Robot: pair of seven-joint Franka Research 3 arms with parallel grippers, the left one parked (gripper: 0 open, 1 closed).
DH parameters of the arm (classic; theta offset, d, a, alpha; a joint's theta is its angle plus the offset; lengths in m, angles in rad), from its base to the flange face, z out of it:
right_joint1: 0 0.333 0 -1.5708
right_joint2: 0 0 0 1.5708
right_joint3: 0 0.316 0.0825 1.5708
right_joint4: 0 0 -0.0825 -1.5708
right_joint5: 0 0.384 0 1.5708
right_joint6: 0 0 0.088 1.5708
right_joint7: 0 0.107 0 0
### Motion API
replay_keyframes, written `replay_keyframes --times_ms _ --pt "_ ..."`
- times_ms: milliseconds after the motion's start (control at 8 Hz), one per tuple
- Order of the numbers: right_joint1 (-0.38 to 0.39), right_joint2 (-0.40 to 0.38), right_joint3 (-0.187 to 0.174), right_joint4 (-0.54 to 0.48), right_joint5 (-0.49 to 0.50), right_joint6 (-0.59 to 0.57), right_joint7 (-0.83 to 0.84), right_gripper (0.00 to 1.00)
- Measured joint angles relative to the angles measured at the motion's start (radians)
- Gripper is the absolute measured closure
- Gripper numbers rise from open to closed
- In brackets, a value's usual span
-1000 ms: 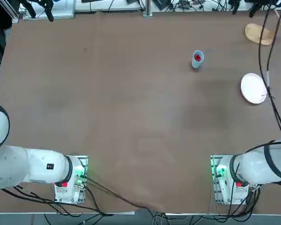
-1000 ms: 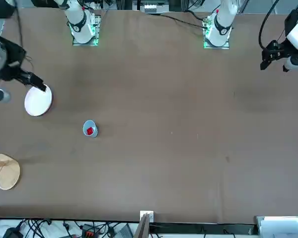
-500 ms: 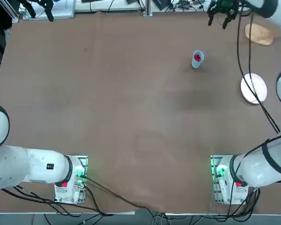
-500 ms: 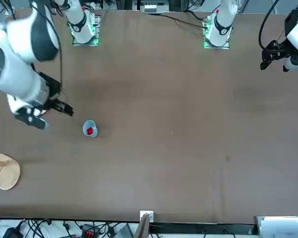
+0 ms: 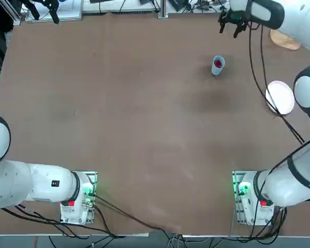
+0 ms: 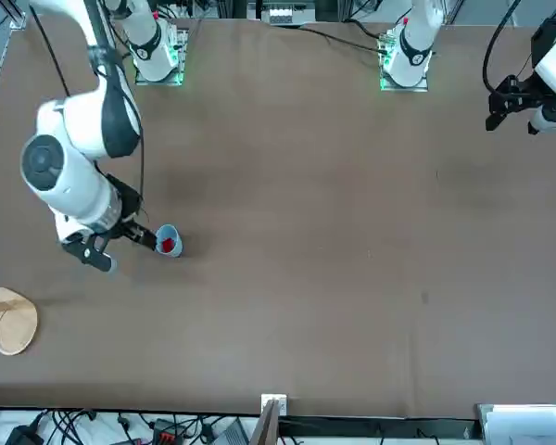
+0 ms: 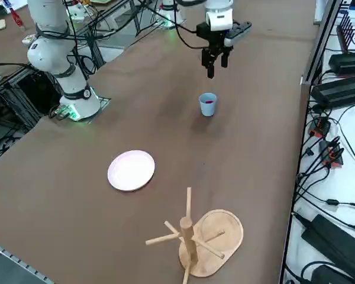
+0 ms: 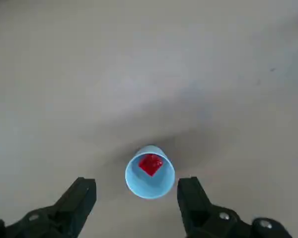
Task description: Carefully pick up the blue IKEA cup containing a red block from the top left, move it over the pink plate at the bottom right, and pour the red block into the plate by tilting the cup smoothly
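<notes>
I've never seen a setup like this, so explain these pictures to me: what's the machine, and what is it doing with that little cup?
These are two white robot arms; the right one is working. One picture looks straight down, one faces the robot across the table, one looks down from its right, and one comes from the working wrist.

On the brown table stand a light-blue cup with a red block inside, a pale pink plate, and a wooden stand with pegs.

The right gripper is open above the table near the cup. It holds nothing; presumably it will grasp the cup next.
</notes>
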Motion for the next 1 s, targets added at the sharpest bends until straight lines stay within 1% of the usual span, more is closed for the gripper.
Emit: replay_keyframes --times_ms 250,500,1000 --pt "0.044 0.034 0.001 -0.027 0.0 0.063 0.063 0.0" --pt "0.063 0.054 0.001 -0.067 -0.001 0.142 0.08 0.0" --pt "0.062 0.057 -0.005 -0.153 -0.004 0.266 -0.053 0.0"
